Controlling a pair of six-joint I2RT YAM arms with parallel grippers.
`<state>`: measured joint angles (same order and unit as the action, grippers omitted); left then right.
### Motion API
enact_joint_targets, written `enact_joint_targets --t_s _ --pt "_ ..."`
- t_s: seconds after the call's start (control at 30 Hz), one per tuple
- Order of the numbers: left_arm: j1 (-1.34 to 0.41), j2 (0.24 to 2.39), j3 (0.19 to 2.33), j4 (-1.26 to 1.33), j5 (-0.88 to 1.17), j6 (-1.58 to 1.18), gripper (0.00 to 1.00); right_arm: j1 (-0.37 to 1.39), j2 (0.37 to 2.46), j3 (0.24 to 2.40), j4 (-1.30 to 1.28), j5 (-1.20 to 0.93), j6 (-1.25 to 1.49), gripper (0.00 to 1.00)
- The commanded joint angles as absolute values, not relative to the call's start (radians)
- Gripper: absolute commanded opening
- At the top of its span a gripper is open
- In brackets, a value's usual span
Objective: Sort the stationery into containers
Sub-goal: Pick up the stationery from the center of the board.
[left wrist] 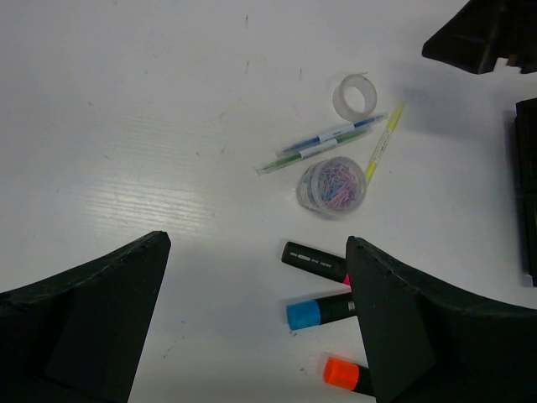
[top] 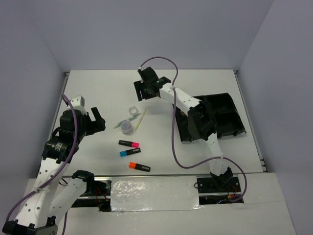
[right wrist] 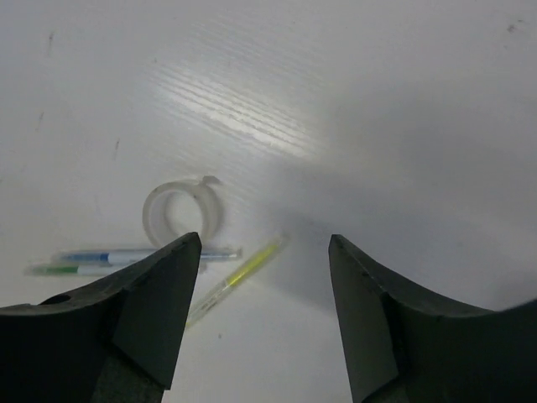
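Observation:
Pink [top: 128, 143], blue [top: 129, 152] and orange [top: 139, 167] highlighters lie in a column at the table's middle. Above them are a clear pot of paper clips [top: 126, 128], thin blue and green pens [top: 121, 123], a yellow-green pen [top: 140, 120] and a clear tape ring [top: 133, 111]. No grey tape roll shows. The black organiser tray [top: 230, 105] is at the right. My left gripper [top: 98, 120] is open and empty, left of the pot [left wrist: 332, 185]. My right gripper [top: 145, 88] is open and empty, hovering beyond the ring [right wrist: 180, 214] and the yellow-green pen [right wrist: 243, 273].
The right arm's forearm [top: 195, 115] crosses over the tray's left part. White walls close the table at the back and both sides. A taped strip [top: 154, 193] runs along the near edge between the arm bases.

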<state>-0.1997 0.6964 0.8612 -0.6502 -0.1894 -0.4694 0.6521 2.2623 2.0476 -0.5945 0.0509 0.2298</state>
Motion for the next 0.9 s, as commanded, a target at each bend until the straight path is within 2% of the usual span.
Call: enact_joint_targets --t_s 0.0,0.33,0.6,0.87 --pt "-0.201 0.704 0.871 -0.614 -0.193 -0.456 0.99 0.672 2.351 2.163 -0.61 0.006 0.239 0.68" --pt "-0.196 0.706 0.871 -0.609 -0.172 -0.448 0.99 0.696 2.35 2.069 -0.511 -0.078 0.282 0.66" --pt "-0.195 0.71 0.868 -0.604 -0.155 -0.443 0.99 0.735 2.444 2.183 -0.624 0.089 0.247 0.6" --pt "-0.193 0.712 0.868 -0.601 -0.144 -0.439 1.0 0.736 2.514 2.215 -0.646 0.095 0.245 0.53"
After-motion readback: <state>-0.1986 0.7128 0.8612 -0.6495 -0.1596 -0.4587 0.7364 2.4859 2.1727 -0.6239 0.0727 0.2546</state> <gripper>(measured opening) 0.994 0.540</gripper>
